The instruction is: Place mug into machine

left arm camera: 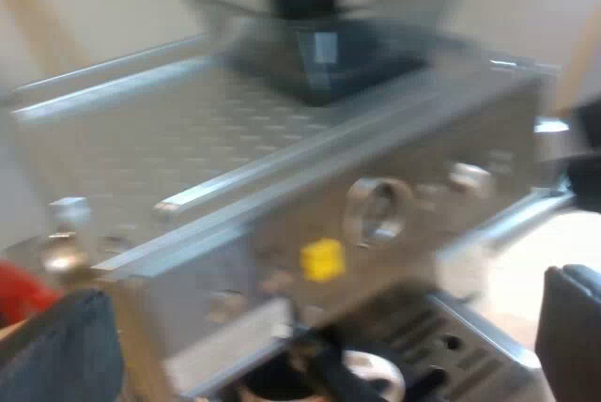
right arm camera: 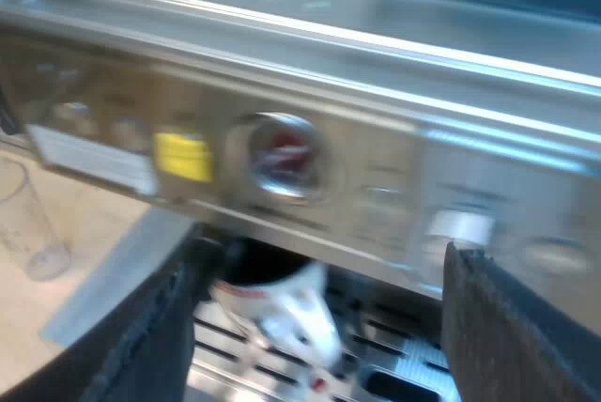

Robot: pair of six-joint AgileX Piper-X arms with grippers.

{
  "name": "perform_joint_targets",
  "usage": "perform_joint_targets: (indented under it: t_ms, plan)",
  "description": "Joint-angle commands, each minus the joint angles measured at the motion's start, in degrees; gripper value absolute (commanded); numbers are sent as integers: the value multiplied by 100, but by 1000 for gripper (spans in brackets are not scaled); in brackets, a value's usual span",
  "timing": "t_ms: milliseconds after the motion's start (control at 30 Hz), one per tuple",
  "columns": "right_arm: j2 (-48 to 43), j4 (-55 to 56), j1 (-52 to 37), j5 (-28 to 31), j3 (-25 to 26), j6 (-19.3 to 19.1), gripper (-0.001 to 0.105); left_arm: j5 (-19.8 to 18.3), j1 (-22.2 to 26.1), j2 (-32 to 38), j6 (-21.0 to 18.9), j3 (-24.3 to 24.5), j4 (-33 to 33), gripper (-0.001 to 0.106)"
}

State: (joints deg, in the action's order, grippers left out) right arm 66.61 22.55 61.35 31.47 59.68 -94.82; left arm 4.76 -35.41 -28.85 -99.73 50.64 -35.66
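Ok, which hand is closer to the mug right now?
Right. The right hand faces the machine's front, with the mug on the drip tray just ahead of its open fingers. The left hand is farther off, up near the machine's top and hopper.

Background of the scene. A plain cream wall (left arm camera: 94, 7) is seen behind the espresso machine (left arm camera: 282, 167), evenly and softly lit. A yellowish strip (left arm camera: 23, 3), of a kind that cannot be told, is seen against it beyond the machine's top. A pale beige tabletop (right arm camera: 19, 317) is shown beside the machine's base.
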Motion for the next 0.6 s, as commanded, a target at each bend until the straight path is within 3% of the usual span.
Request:
perform_joint_targets:
  t_ms: [33, 100, 267, 433, 533, 600]
  plan:
    - [-1171, 1321, -1426, -1265, 191, -151, 59, -146, 534, -352, -339, 309, -46, 91]
    - [-1443, 1705, -1892, -1322, 235, -151, 59, -398, 882, -532, -355, 409, -46, 91]
    - [-2070, 2273, -3318, -2110, 233, -196, 59, -886, 1928, -737, -465, 503, -46, 91]
    - [-2483, 2407, -4833, -2841, 178, -474, 59, -889, 2693, -686, -451, 503, -287, 91]
    - [-2743, 2495, -5870, -3199, 138, -706, 59, -850, 2983, -508, -103, 503, -664, 91]
    - [-2908, 2591, -6229, -3231, 113, -722, 59, -597, 3016, -353, 21, 503, -819, 91]
